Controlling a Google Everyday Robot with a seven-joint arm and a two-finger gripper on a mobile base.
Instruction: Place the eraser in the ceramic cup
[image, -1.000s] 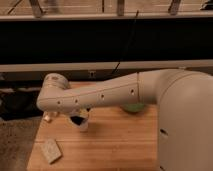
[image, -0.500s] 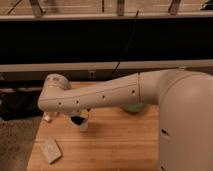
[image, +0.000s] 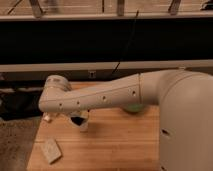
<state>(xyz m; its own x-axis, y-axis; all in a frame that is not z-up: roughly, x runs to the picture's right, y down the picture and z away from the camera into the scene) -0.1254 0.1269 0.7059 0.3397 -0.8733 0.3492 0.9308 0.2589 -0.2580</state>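
A pale beige textured block (image: 50, 150) lies near the left front corner of the wooden counter (image: 120, 145). A green bowl (image: 134, 108) sits farther back, mostly hidden. The pincer (image: 79, 120) hangs above the counter, left of middle.

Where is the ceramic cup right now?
The ceramic cup hangs left of centre above the wooden table, just under the arm, with the gripper at its mouth.
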